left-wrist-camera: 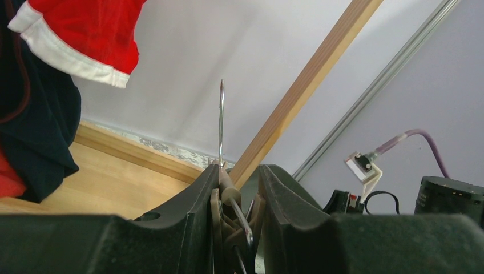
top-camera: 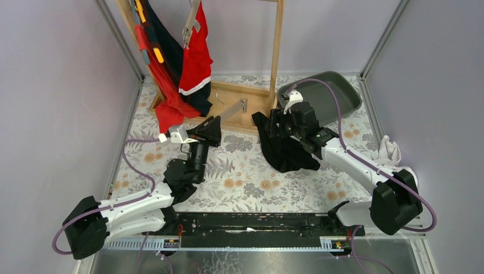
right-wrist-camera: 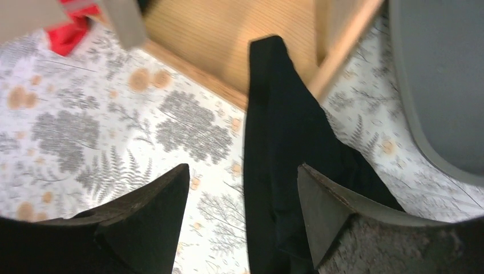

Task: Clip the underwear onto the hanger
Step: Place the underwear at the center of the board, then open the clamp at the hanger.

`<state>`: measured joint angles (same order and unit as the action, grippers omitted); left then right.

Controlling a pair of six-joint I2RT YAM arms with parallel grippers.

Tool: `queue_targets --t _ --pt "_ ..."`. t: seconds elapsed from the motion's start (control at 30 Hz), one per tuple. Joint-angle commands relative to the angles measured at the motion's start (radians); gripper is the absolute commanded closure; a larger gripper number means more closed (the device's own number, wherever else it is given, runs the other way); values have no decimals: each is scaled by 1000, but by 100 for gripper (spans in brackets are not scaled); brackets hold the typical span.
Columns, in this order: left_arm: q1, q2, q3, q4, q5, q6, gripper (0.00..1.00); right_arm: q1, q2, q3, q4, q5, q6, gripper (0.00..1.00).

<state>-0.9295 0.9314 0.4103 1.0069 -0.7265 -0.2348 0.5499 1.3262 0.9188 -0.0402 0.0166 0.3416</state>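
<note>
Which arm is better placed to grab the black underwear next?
Right: the right tool is open directly over the black underwear, while the left tool is shut on the hanger.

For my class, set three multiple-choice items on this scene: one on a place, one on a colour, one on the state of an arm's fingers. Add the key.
1. Where does the black underwear lie? A in a blue bucket; B on the floral table cover; C draped over a chair.
2. What colour is the white-trimmed garment hanging on the rack? A green; B red; C yellow.
3. The left arm's fingers are: A shut on the hanger; B wide open; C shut on the black underwear.
Key: 1 B, it lies crumpled on the cover; 2 B, red cloth shows above the white band; 3 A, they press the hanger from both sides.
</note>
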Motion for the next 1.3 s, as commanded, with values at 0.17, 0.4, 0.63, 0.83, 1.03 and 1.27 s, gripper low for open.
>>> queue_targets --t 0.17,0.4,0.63,0.83,1.03,1.27 --pt "-7 60 -84 330 -112 -102 100 7 60 76 214 -162 81 24" --pt "-14 183 -70 458 -125 -144 100 8 73 58 336 -315 193 24" --pt "-48 307 -38 580 -147 -80 100 9 94 67 416 -338 473 25" --pt "-55 389 15 600 -158 -44 100 7 110 16 600 -370 816 21" --pt "-56 434 50 602 -124 -13 100 7 141 23 618 -380 994 16" --pt "-57 435 73 602 -79 28 100 4 156 -8 671 -324 1126 14"
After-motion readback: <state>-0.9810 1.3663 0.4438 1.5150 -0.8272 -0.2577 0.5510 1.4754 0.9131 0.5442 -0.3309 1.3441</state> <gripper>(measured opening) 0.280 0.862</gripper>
